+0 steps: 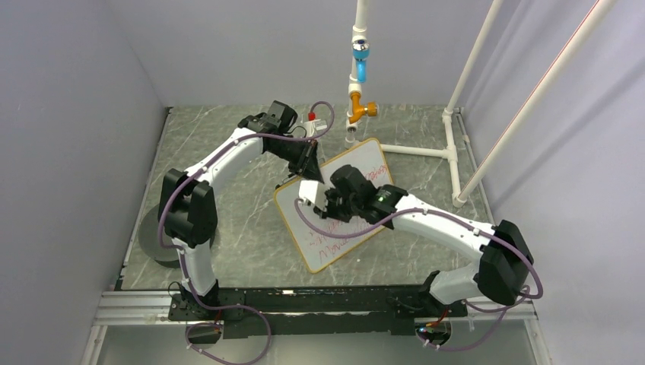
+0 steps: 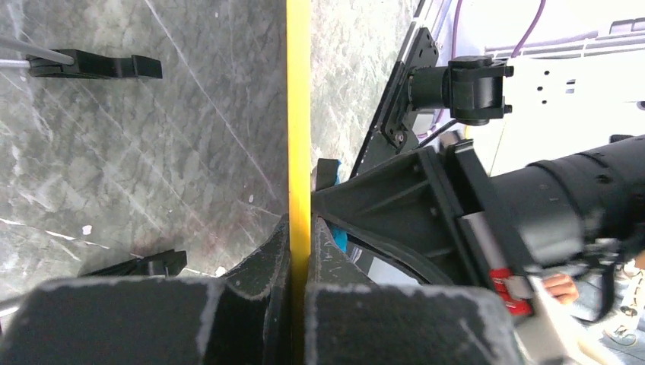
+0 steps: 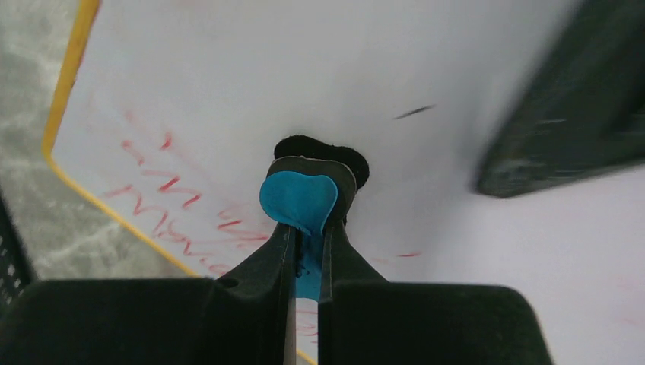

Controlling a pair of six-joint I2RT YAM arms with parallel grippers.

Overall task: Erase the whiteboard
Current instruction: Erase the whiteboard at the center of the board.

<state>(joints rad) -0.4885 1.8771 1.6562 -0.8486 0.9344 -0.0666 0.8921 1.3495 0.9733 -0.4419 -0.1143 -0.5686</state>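
The whiteboard (image 1: 363, 161) lies tilted on the grey marble table, with red handwriting (image 1: 335, 242) on its near half. My left gripper (image 1: 310, 164) is shut on the board's far-left edge; in the left wrist view the jaws (image 2: 299, 237) pinch the yellow frame (image 2: 299, 106). My right gripper (image 1: 332, 202) hovers over the middle of the board, shut on the blue-and-black eraser (image 3: 298, 198). The eraser's black pad (image 3: 357, 166) presses on the white surface (image 3: 304, 68). Red writing (image 3: 163, 209) shows left of the eraser.
A white pipe frame (image 1: 456, 144) with blue and orange fittings (image 1: 360, 65) stands at the back right. A small red-and-white camera mount sits on the left gripper. Two black clip feet (image 2: 95, 64) show beside the board's edge. Grey walls enclose the table.
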